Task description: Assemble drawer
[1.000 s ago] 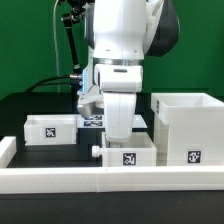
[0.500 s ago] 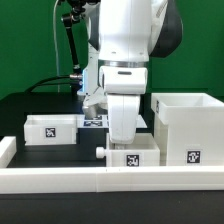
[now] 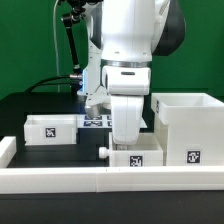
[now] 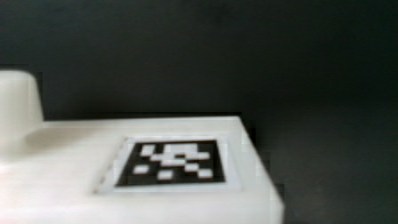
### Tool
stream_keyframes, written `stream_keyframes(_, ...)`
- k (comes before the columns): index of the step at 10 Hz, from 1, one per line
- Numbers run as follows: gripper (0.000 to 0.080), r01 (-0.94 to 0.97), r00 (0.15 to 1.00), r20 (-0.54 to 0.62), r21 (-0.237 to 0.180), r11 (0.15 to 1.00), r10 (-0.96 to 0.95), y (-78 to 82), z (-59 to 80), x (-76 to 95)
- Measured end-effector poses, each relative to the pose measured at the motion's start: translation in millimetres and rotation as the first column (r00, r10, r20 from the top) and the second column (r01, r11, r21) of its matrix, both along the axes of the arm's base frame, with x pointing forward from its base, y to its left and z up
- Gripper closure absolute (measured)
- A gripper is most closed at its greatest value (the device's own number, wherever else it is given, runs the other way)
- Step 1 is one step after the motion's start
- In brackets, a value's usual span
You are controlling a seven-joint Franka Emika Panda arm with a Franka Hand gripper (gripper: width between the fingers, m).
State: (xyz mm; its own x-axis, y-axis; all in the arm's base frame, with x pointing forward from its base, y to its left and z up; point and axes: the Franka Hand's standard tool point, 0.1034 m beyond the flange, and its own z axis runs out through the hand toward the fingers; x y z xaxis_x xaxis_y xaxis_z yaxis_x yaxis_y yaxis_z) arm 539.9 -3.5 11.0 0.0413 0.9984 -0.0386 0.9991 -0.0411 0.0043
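Well, nearest in the exterior view, the low rim wall point(image 3: 60, 182) runs across the front of the dark table point(image 3: 25, 110). Just behind it sits one tray point(image 3: 148, 158) of the drawer. Its tag point(image 3: 135, 160) faces the camera and its knob point(image 3: 103, 152) sticks out toward the exterior view's left, so its long axis seems to lie left to right, along the wall.

My gripper point(image 3: 127, 142) hangs straight down over the knob end of that tray. Its tips are nearly closed, pinching something. The wrist view gives no help. It shows only the tag point(image 4: 175, 163) on a white face, the knob point(image 4: 15, 100) as a round white stub beside it, and black table beyond.

On the exterior view's right, just beside the tray or touching it, the casing point(image 3: 190, 120) stands with its open side up and walls off that side. The second tray point(image 3: 50, 128) lies farther back on the left, well apart. Behind me the marker board point(image 3: 95, 120) is mostly hidden.
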Motion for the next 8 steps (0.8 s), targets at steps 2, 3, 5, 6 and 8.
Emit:
stream_keyframes(2, 0.0758, -0.034, 0.999, -0.013, -0.017, 0.999, 0.033, 0.9, -1.0, 8.9)
stream_keyframes(3, 0.0758, -0.032, 0.999, -0.013, -0.017, 0.999, 0.032, 0.2, -1.1, 8.6)
stream_keyframes(5, 0.0758, -0.031, 0.999, -0.013, -0.017, 0.999, 0.031, -0.3, -1.1, 8.7)
stream_keyframes(6, 0.0758, -0.032, 0.999, -0.013, -0.017, 0.999, 0.031, -0.4, -1.2, 8.5)
stream_keyframes(8, 0.0758, -0.028, 1.000, -0.011, -0.015, 0.999, 0.028, -3.4, -0.8, 7.7)
